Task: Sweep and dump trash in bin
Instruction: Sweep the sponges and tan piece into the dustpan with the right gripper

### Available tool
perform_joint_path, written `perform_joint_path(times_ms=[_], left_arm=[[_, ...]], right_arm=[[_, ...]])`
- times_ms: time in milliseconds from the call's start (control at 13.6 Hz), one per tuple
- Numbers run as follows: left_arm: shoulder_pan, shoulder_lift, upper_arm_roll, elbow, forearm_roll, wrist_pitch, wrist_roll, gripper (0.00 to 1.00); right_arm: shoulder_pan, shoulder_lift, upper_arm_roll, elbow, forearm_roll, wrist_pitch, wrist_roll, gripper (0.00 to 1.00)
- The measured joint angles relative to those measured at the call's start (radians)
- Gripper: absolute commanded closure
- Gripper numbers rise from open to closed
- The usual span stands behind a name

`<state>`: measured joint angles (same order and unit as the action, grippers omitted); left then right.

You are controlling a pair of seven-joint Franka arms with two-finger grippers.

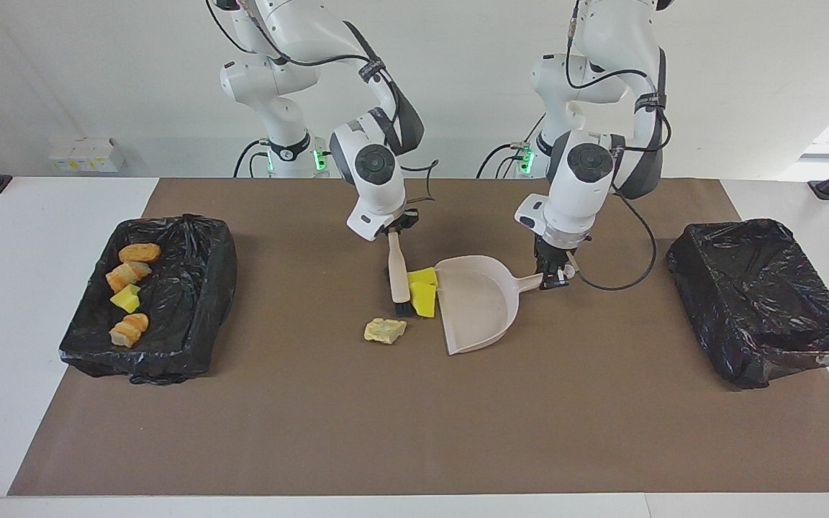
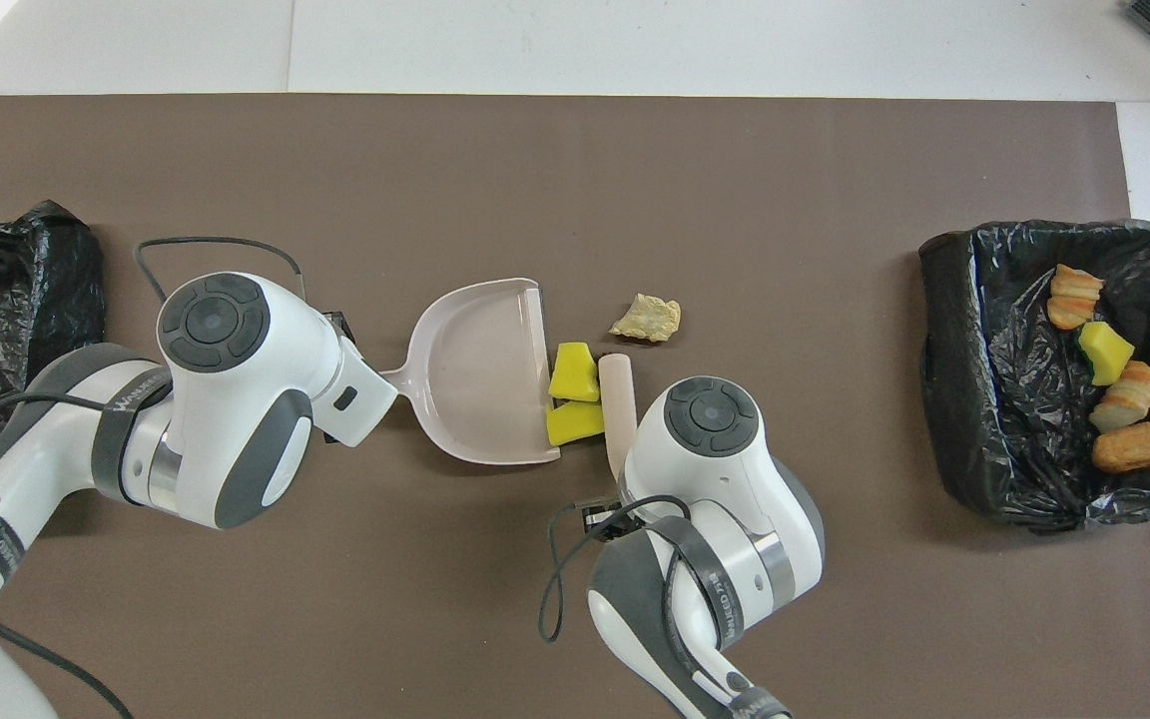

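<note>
Mid-sweep, the right gripper (image 1: 394,232) grasps the brush (image 1: 399,277), pressing two yellow sponge blocks (image 1: 422,291) against the dustpan (image 1: 478,306) gripped by the left gripper (image 1: 551,277); the stray chip (image 1: 385,330) needs gathering next.

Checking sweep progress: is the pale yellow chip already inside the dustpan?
No, the pale yellow chip lies on the brown mat outside the dustpan, apart from the two yellow sponge blocks at its open edge.
</note>
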<state>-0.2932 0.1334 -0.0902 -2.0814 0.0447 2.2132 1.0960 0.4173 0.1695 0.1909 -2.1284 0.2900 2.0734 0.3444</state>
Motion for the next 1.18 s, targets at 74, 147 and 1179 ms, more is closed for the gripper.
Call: perform_joint_path(times_ms=[74,147,1179], left_arm=[[-0.005,0.0,0.0,-0.007,0.0,0.012,-0.001,1.0],[-0.012,0.0,0.0,-0.011,0.0,0.021,-0.001,1.0],[-0.03,-0.001,0.0,-0.028,-0.001,0.053,-0.082,1.0]], right_arm=[[0.016,0.004,0.0,0.009,0.047,0.019,0.0,1.0],[0.032,0.01,0.0,0.022,0.089,0.035,0.001,1.0],[-0.241,0.061,-0.033,0.371,-0.483,-0.409,-0.288,1.0]])
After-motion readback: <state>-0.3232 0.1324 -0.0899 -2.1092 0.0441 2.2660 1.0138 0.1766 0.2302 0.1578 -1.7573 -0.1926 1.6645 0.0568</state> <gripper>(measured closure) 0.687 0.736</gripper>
